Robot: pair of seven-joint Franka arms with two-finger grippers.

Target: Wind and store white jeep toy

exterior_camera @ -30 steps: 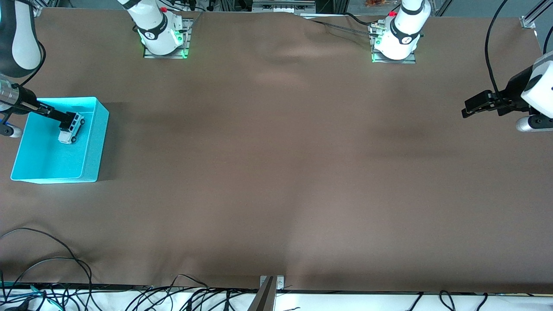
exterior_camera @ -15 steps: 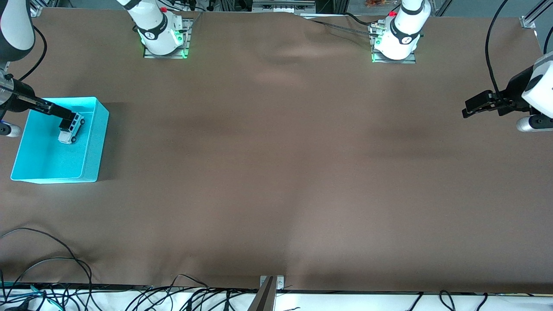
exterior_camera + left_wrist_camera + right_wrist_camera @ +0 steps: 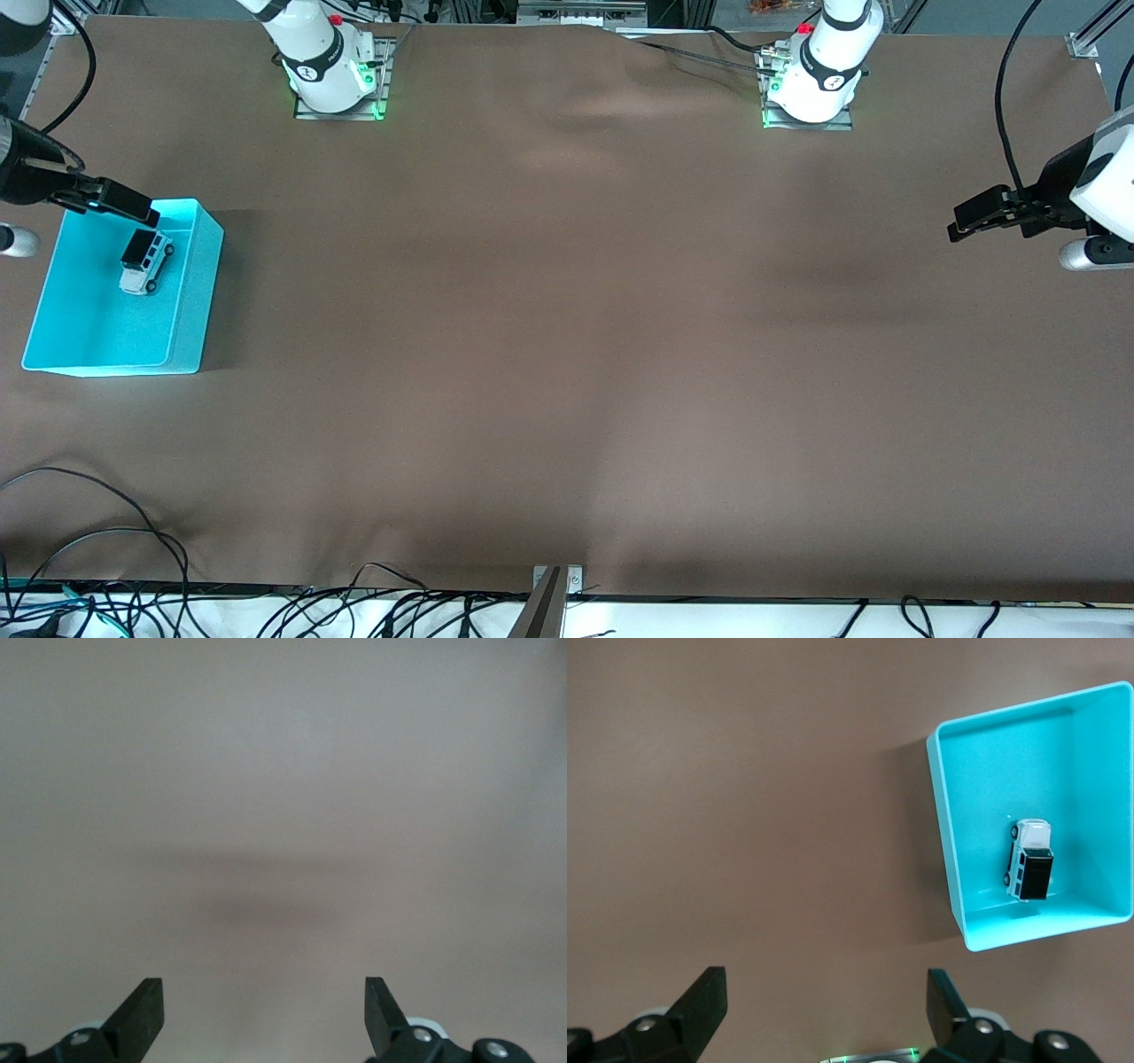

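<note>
The white jeep toy (image 3: 144, 261) with its black roof stands on its wheels inside the cyan bin (image 3: 190, 306) at the right arm's end of the table. It also shows in the right wrist view (image 3: 1030, 871), inside the bin (image 3: 948, 850). My right gripper (image 3: 124, 206) is open and empty, raised in the air by the bin's rim and apart from the jeep; its own view (image 3: 824, 988) shows bare table between its fingers. My left gripper (image 3: 966, 221) is open and empty and waits above the table at the left arm's end (image 3: 264, 992).
A brown cloth (image 3: 567, 354) covers the table. The two arm bases (image 3: 332, 75) (image 3: 811, 84) stand along the edge farthest from the front camera. Loose cables (image 3: 106, 549) lie at the nearest edge toward the right arm's end.
My right gripper drew up and away from the jeep toward the bin's rim. The jeep stays in the bin. The left arm has not moved.
</note>
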